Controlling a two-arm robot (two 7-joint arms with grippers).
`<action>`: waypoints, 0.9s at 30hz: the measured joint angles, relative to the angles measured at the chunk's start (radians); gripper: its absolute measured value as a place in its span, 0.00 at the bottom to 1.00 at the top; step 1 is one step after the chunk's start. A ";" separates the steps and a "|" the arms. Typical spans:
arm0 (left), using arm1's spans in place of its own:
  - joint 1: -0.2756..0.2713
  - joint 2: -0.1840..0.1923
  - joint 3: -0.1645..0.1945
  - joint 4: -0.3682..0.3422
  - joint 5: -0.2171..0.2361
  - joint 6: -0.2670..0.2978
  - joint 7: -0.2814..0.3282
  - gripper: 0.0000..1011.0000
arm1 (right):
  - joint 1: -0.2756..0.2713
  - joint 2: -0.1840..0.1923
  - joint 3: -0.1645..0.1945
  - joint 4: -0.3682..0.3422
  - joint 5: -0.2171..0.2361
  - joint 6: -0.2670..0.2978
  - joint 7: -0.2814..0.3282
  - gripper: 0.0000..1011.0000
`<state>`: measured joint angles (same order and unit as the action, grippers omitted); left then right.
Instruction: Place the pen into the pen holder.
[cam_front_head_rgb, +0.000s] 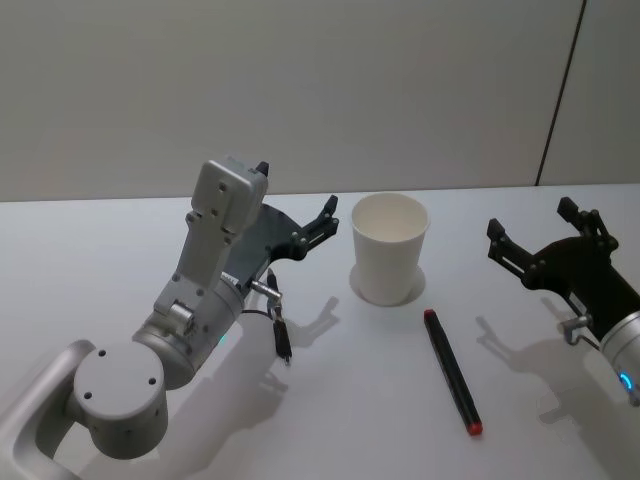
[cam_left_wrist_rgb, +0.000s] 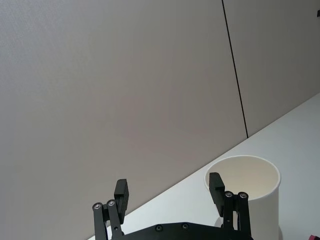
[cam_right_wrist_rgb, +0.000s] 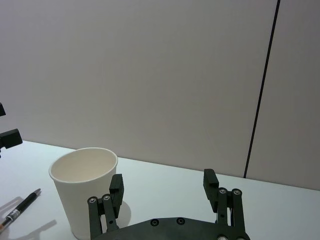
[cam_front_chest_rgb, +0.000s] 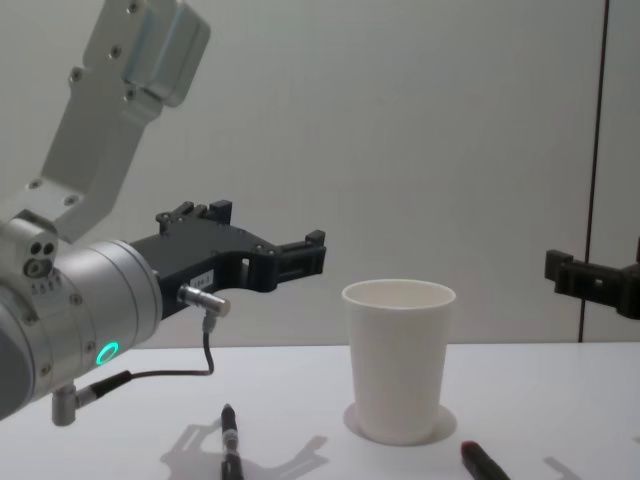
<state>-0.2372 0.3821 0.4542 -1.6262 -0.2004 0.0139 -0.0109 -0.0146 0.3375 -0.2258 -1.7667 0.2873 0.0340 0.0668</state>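
Note:
The pen holder (cam_front_head_rgb: 390, 247), a white paper cup, stands upright mid-table, also seen from the side (cam_front_chest_rgb: 398, 360) and from both wrists (cam_left_wrist_rgb: 250, 195) (cam_right_wrist_rgb: 85, 190). A thick black pen with a red end (cam_front_head_rgb: 452, 370) lies on the table to its front right (cam_front_chest_rgb: 485, 462). A thin black pen (cam_front_head_rgb: 282, 335) lies to the cup's front left, under my left arm (cam_front_chest_rgb: 230, 440) (cam_right_wrist_rgb: 20, 210). My left gripper (cam_front_head_rgb: 297, 192) hovers open and empty just left of the cup (cam_left_wrist_rgb: 169, 189) (cam_front_chest_rgb: 285, 245). My right gripper (cam_front_head_rgb: 533, 222) hovers open and empty to the cup's right (cam_right_wrist_rgb: 163, 182) (cam_front_chest_rgb: 570, 272).
The white table (cam_front_head_rgb: 100, 240) runs back to a plain grey wall (cam_front_head_rgb: 300, 90) with a dark vertical seam at the right. A cable (cam_front_head_rgb: 268, 300) hangs from my left wrist close to the thin pen.

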 joint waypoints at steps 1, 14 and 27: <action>0.000 0.000 0.000 0.000 0.000 0.000 0.000 0.99 | 0.000 0.000 0.000 0.000 0.000 0.000 0.000 0.99; 0.000 0.000 0.000 0.000 0.000 0.000 0.000 0.99 | 0.000 0.000 0.000 0.000 0.000 0.000 0.000 0.99; 0.000 0.000 0.000 0.000 0.000 0.000 0.000 0.99 | 0.000 0.000 0.000 0.000 0.000 0.000 0.000 0.99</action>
<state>-0.2372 0.3821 0.4542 -1.6262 -0.2004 0.0139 -0.0109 -0.0146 0.3375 -0.2258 -1.7668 0.2873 0.0340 0.0668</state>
